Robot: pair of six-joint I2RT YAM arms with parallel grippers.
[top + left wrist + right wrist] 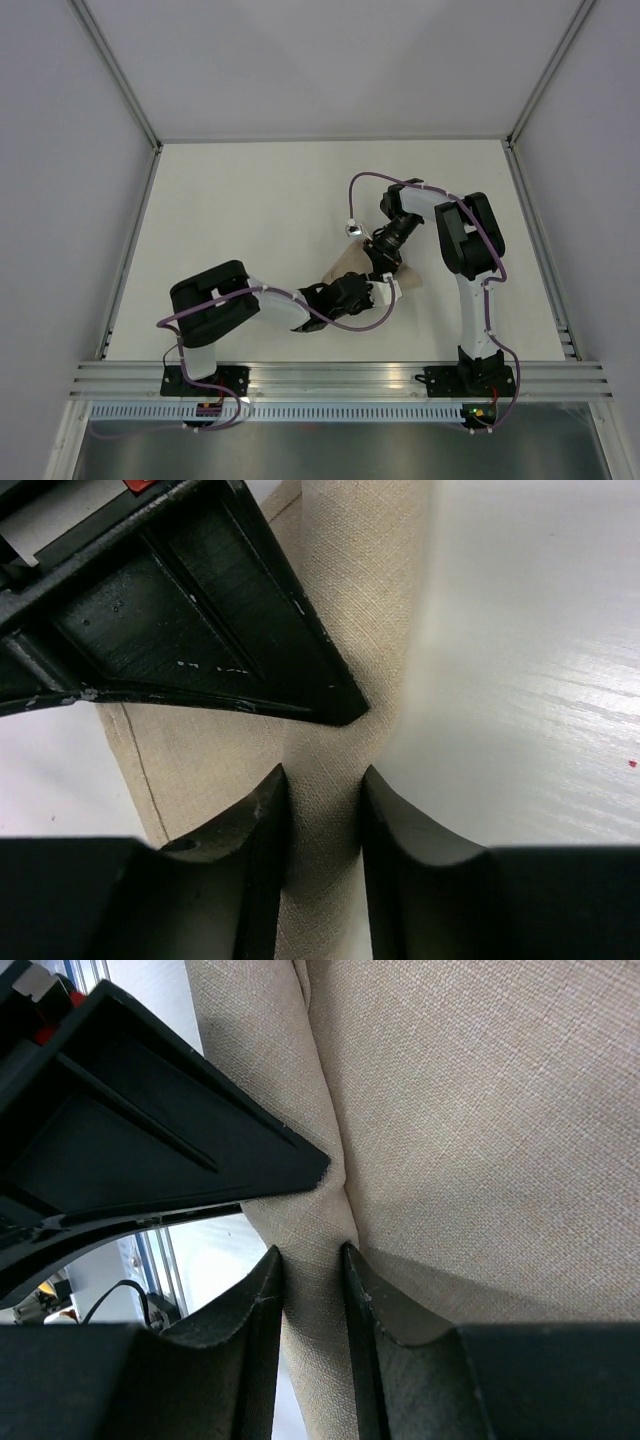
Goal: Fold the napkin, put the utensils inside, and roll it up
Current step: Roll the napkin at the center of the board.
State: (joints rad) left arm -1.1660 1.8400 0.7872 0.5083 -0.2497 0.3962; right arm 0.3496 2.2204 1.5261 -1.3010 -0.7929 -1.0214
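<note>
Since folding seemed to need a lifted ridge, I had my left gripper (325, 780) and right gripper (310, 1255) each pinched shut on the napkin (345, 268), near the overhead frame's centre.

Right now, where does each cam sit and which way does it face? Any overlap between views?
Top external: above and behind the bases, looking down on the table; both arms show, left gripper and right gripper meeting at the napkin.
Left wrist: on the left arm, looking along its own fingers, closed on a napkin fold; right gripper crosses upper left.
Right wrist: on the right arm, own fingers pinching the same cloth; left gripper at upper left.
Shared: both wrist views show the napkin and the opposite gripper.
</note>
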